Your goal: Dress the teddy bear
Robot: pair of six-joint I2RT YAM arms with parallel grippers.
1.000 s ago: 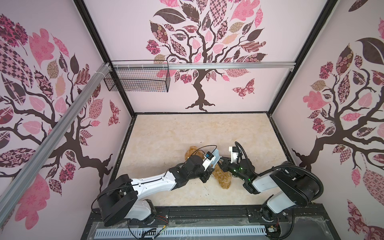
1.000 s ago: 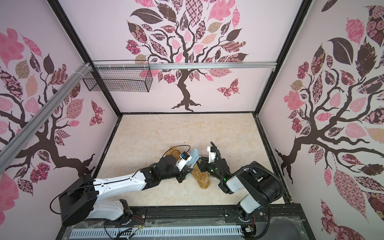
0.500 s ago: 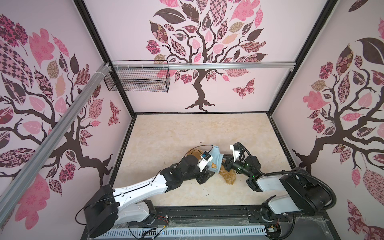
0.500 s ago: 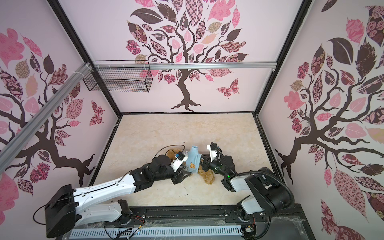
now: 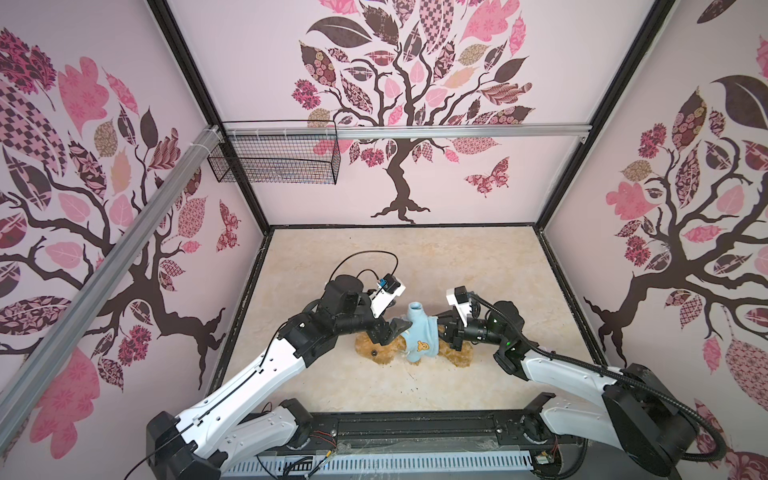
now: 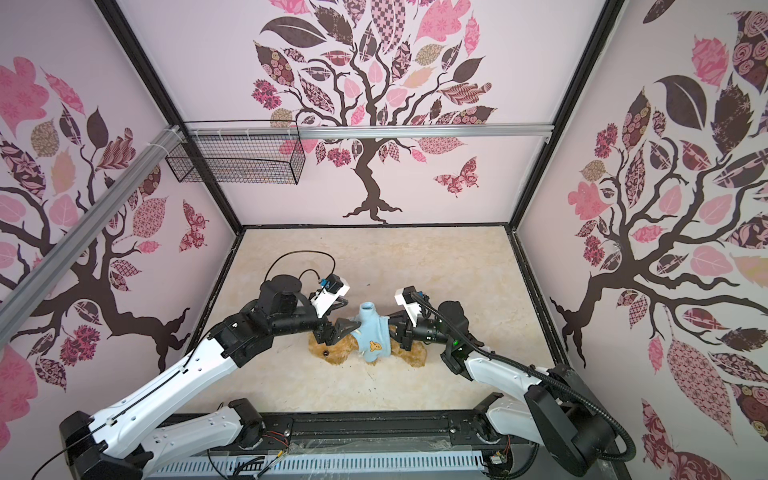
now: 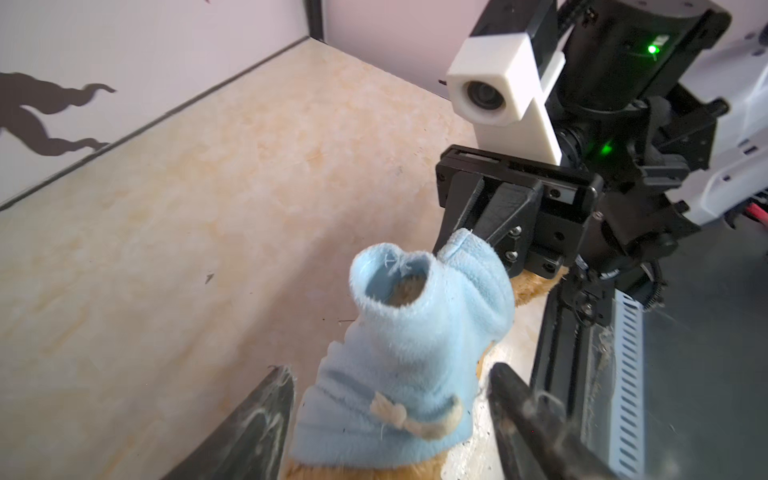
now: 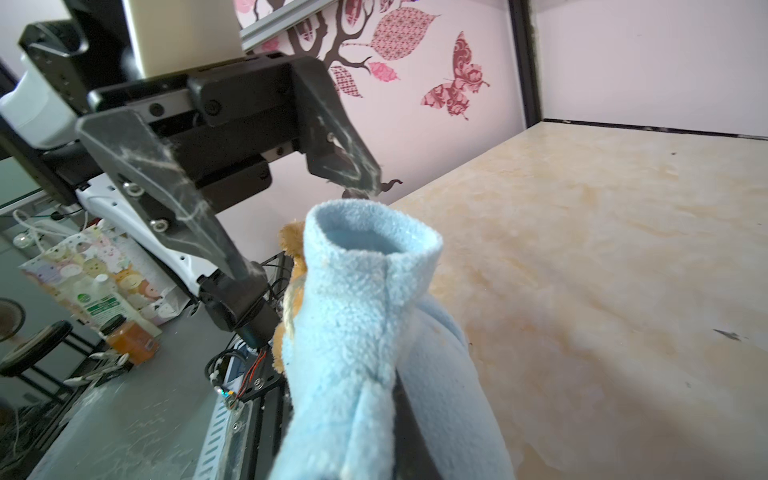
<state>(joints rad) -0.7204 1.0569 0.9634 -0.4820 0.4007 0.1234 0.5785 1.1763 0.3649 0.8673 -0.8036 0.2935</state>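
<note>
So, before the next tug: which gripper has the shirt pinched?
The right gripper: its jaws pinch the blue shirt at its hem; the left gripper has open jaws straddling it.

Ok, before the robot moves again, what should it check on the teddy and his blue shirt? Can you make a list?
1. The left gripper is free to move: ok, jaws wide open on either side of the shirt.
2. The right gripper holds the shirt: ok, shut on its edge near the legs.
3. The shirt is around the teddy bear: ok, bear-face print facing up.
4. A paw is out of the upright sleeve: not ok, nothing pokes out.
5. The head is uncovered: ok.
6. The bear rests on the table: ok, lying down.
</note>
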